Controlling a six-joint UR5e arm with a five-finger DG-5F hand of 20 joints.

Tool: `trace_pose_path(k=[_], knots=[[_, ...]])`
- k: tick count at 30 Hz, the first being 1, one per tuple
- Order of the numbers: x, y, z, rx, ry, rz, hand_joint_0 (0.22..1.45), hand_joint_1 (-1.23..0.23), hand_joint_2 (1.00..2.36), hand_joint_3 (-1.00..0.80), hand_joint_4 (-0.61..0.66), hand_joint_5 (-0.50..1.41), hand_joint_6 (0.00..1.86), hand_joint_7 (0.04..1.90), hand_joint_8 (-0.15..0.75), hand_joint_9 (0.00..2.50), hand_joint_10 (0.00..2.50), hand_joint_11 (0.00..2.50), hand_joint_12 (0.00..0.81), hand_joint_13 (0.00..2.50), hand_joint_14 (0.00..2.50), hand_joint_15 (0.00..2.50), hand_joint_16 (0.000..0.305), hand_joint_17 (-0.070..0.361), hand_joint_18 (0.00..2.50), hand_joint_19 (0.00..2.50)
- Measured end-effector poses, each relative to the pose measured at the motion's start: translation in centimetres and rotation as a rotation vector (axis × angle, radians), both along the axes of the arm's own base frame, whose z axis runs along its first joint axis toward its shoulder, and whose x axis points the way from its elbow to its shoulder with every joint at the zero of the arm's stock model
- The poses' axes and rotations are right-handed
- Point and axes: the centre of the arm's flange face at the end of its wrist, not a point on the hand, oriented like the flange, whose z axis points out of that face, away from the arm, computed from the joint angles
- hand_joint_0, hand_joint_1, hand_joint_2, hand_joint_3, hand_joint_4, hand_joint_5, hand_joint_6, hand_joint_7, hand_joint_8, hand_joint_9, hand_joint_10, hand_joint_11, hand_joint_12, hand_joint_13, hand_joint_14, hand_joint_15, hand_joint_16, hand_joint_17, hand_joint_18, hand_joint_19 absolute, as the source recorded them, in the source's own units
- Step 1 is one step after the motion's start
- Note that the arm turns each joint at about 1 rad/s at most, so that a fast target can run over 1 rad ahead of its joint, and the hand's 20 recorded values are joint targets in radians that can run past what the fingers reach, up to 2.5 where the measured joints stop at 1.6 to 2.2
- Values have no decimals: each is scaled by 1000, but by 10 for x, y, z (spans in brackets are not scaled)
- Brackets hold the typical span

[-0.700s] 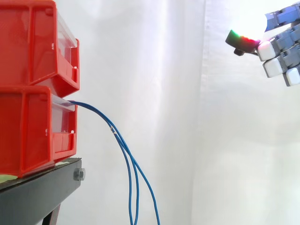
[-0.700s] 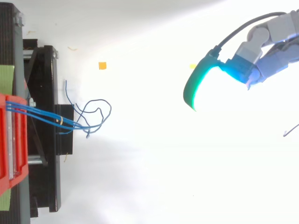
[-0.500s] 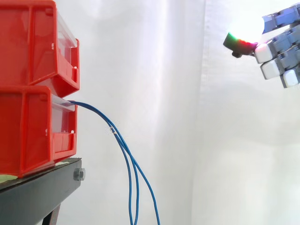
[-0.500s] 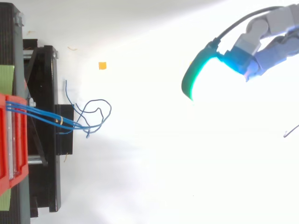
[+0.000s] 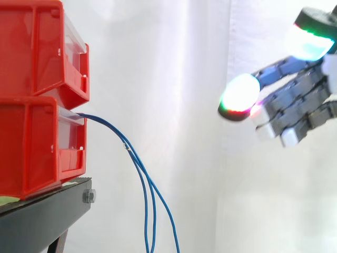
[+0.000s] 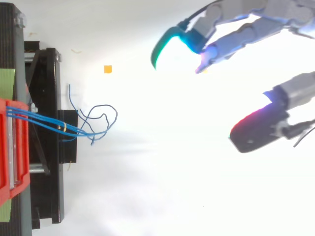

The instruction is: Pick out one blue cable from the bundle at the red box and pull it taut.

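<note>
Bundle of blue cables (image 5: 143,182), issuing from the clear front of the lower red bin (image 5: 31,147) and falling in a loose, slack arc past the edge of the black stand (image 5: 47,216), strands close together and running out of the side view's lower edge. From above, same cables (image 6: 47,123) drawn together over the stand (image 6: 49,162), then splaying into loose loops and curled ends just beyond it. Upper red bin (image 5: 37,52) stacked directly on the lower one, both on the stand; bolt head (image 5: 88,196) on the stand's front edge; green patch (image 6: 7,81) on its top surface. Small orange scrap (image 6: 108,69) on the white floor, near the cable ends but apart from them. White curtain (image 5: 174,105) behind. Robot hand (image 5: 297,100) at the right, higher than the cables' exit and well apart from them, open: fingers (image 6: 236,37) straight and spread, thumb (image 6: 258,129) set wide, pads glowing, pointing toward the bins across open space.
</note>
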Motion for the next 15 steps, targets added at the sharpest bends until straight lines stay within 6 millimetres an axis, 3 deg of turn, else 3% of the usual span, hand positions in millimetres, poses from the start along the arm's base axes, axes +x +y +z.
trace_pose_path(k=[6, 15], knots=[[20, 6, -23, -1, -52, -19, 507, -690, 1000, -500, 217, -194, 502, 692, 272, 728, 10, 293, 345, 682, 9, 240, 45, 101, 582, 566], [48, 18, -76, 0, -78, -39, 510, -681, 1000, -500, 225, -188, 502, 694, 275, 742, 12, 294, 345, 690, 11, 246, 45, 101, 591, 567]])
